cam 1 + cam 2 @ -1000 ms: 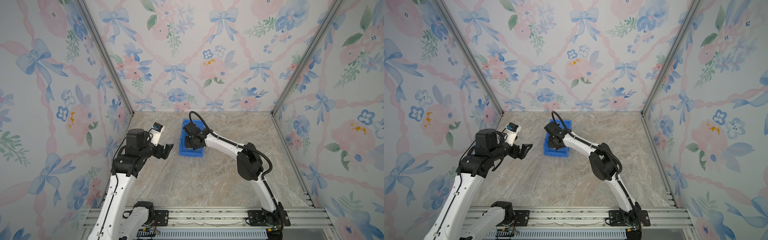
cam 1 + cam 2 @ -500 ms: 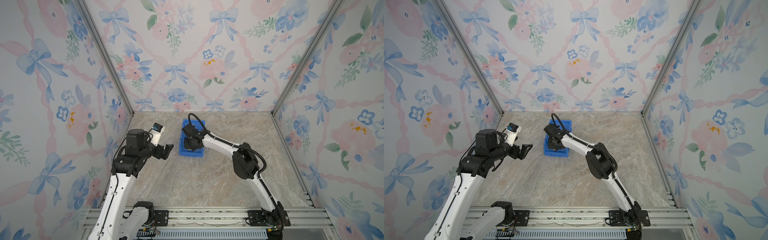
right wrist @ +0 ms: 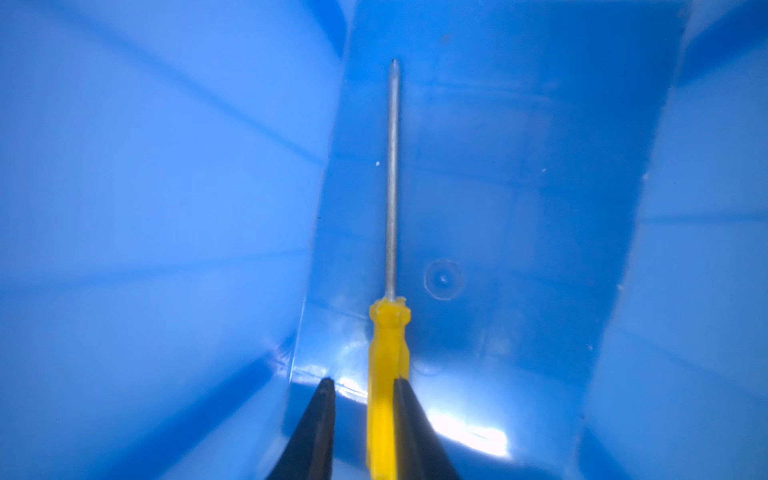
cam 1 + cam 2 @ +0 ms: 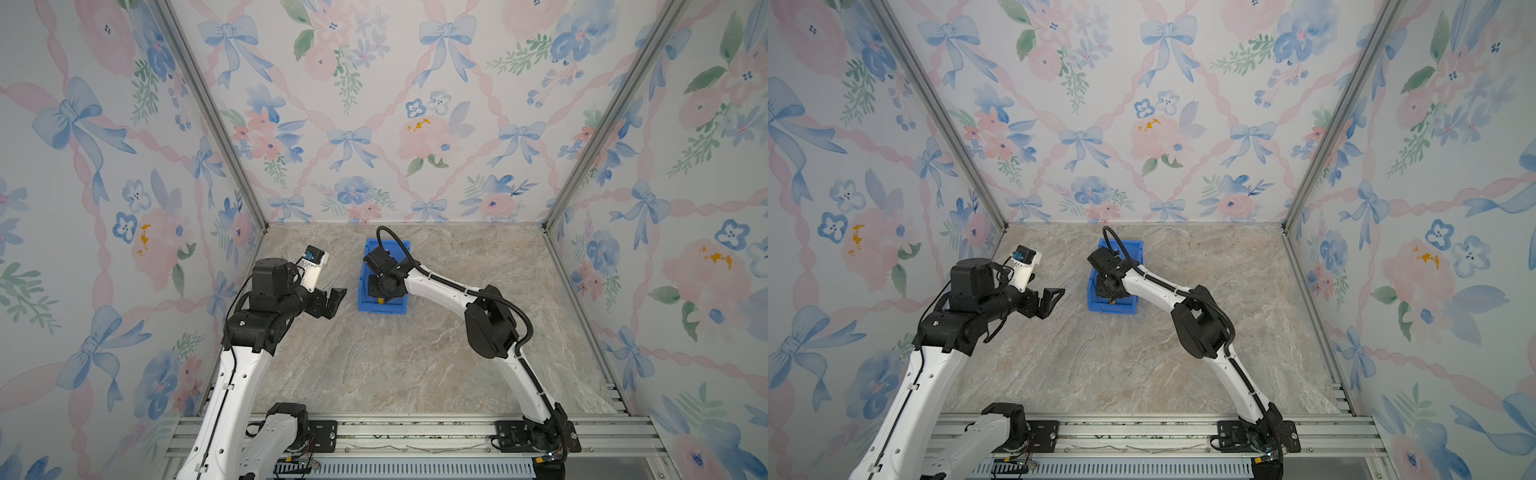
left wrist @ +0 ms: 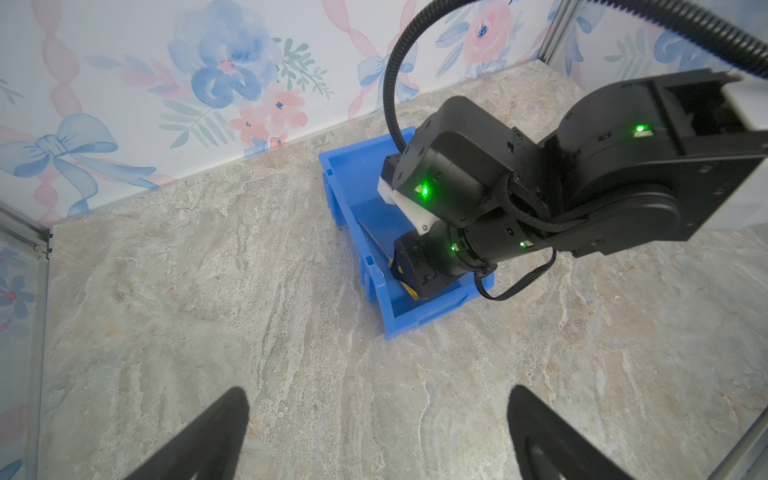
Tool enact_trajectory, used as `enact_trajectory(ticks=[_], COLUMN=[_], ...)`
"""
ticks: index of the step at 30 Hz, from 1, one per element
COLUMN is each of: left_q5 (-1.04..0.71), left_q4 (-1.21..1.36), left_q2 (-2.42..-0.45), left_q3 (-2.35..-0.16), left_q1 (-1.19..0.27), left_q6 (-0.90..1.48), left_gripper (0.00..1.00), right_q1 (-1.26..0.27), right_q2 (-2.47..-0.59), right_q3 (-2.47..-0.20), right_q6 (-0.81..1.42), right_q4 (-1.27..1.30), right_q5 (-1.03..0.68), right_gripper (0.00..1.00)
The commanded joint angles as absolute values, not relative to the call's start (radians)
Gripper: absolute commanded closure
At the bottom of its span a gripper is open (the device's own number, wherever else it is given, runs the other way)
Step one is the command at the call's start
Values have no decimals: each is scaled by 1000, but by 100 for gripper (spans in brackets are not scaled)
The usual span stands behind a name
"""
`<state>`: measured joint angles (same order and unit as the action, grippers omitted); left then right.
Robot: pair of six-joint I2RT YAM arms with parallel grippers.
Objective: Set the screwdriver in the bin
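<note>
The blue bin [image 4: 382, 308] [image 4: 1112, 308] stands on the stone table near the back wall. My right gripper [image 4: 380, 291] [image 3: 364, 380] reaches down inside it. The screwdriver [image 3: 388, 353], with a yellow handle and a thin grey shaft, lies along the bin's floor [image 3: 519, 166], its handle between the jaws. One finger touches the handle and the other stands off with a visible gap, so the gripper is slightly open. The left wrist view shows the screwdriver's shaft [image 5: 374, 239] in the bin [image 5: 353, 245]. My left gripper [image 4: 334, 299] [image 5: 378, 390] hovers open and empty, left of the bin.
The bin's tall walls [image 3: 166, 208] close in on both sides of the right gripper. Flowered walls enclose the table on three sides. A metal rail [image 4: 415, 432] runs along the front edge.
The right gripper's jaws have parted a little from the screwdriver's handle inside the bin. The right arm has shifted slightly. The left arm has not moved.
</note>
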<state>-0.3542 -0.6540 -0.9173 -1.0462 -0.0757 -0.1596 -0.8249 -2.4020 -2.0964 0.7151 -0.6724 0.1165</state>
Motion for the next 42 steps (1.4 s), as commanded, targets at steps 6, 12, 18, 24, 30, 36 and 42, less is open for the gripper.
enact_trajectory(ticks=[6, 12, 18, 24, 30, 36, 42], left_q5=[-345, -284, -195, -193, -46, -7, 73], left_q4=[-664, -664, -662, -636, -443, -159, 309], left_q2=[-921, -967, -1040, -1095, -1094, -1071, -981], left_q3=[-1048, -1068, -1062, -1020, -908, -761, -473], left_q1=[-69, -68, -64, -39, -31, -8, -3], left_q6=[-166, -173, -157, -113, -16, 116, 173], left_gripper=[2, 2, 2, 2, 2, 2, 2], right_q1=[-822, -860, -933, -922, -857, -698, -559], right_q2=[-2310, -2178, -1920, -1496, -1209, -1002, -804], right_q3=[-2120, -2109, -1892, -1394, -1108, -901, -660], right_q6=[687, 631, 508, 473, 338, 247, 142], right_q4=[-702, -695, -549, -247, -287, -299, -189], right_q5=[168, 213, 288, 358, 476, 433, 462], right_gripper=[68, 63, 43, 3, 3, 3, 3])
